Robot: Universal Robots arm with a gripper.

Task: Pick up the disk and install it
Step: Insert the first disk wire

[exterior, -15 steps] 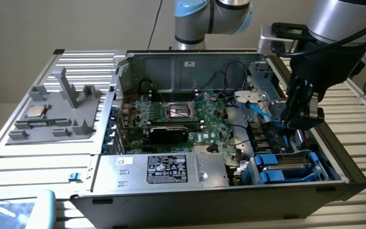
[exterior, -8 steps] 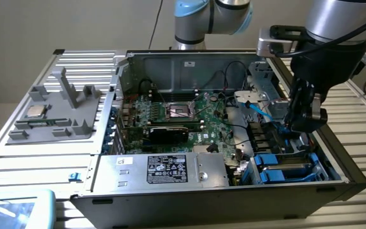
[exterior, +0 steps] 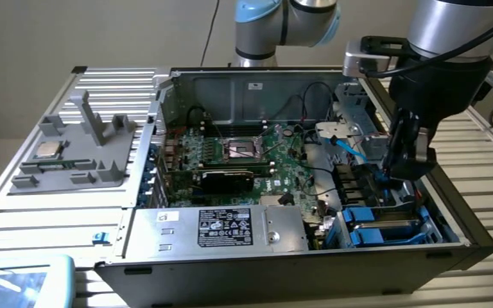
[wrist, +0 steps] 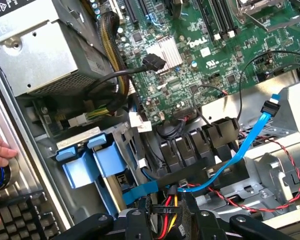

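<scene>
case (exterior: 452,253): an open computer case lying flat on the slatted counter (exterior: 24,212), its inside facing up.
gripper (exterior: 405,168): down inside the case, close to the wall on the exterior view's right, hanging from the arm (exterior: 452,38) that reaches in from above.
gripper state: in the wrist view the two black fingers (wrist: 137,222) stand partly spread with a plug pinched between them. In the gap I see a black plug with red, yellow and black wires, held between the fingertips.
disk (exterior: 384,232): inside the case, seated in the drive bay at the near corner on the exterior view's right. Mostly its blue carrier shows, and the metal body is hard to make out.
gripper and disk: the gripper hangs just past the disk, further into the case, and is not touching it as far as I can see.
blue cable (wrist: 242,150): loose inside the case, running from a plug by the metal cage down towards the gripper.
board (exterior: 246,154): green, covering the middle of the case floor.
power box (exterior: 221,228): silver with a black label, inside the case along its near wall, beside the disk's bay.
tray (exterior: 67,160): a grey fixture outside the case on the exterior view's left, with a small silver chip (exterior: 48,151) lying on it.
hand (wrist: 0,150): a person's fingers just outside the case wall, next to a keyboard (wrist: 17,217).
</scene>
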